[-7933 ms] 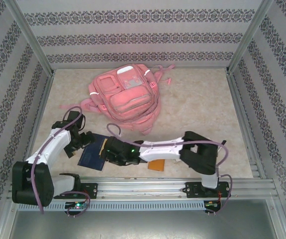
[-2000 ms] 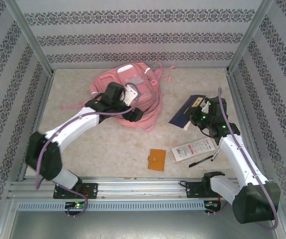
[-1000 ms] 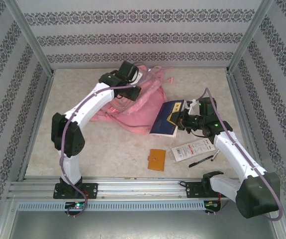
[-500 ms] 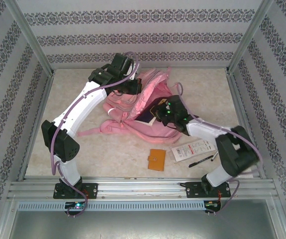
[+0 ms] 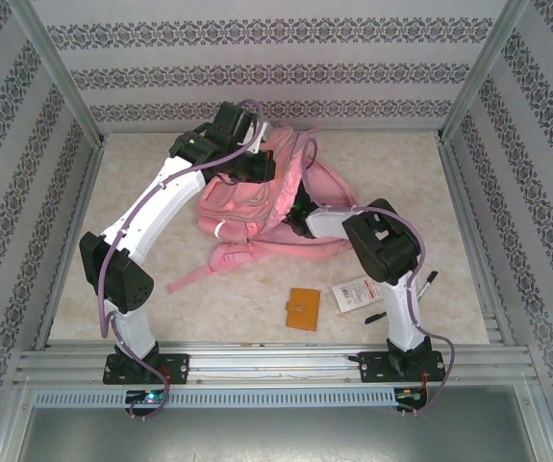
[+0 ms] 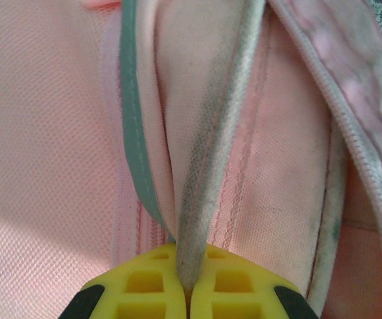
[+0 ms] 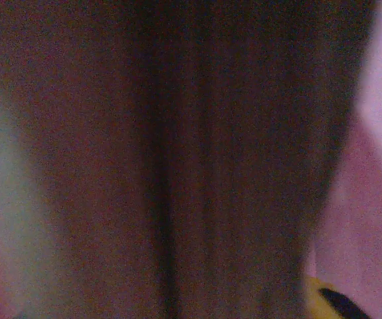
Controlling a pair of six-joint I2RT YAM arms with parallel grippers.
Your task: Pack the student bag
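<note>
The student bag [image 5: 247,207] lies on the table [image 5: 161,279] toward its far edge, a little left of the middle. Its mouth is pulled open and one pink strap [image 5: 194,274] trails toward the near left. The left gripper [image 6: 189,291] is pinched tight on the bag's greyed edge binding, its yellow fingers [image 6: 144,282] meeting on the fabric. The right arm reaches into the bag's opening, where the right gripper [image 5: 296,212] is buried. Its wrist view is dark and blurred, with a scrap of yellow finger [image 7: 320,297] at the bottom, so how far it is open cannot be told. Nearer the near edge lie a tan wallet [image 5: 303,310] and, to its right, a white packet [image 5: 356,292].
</note>
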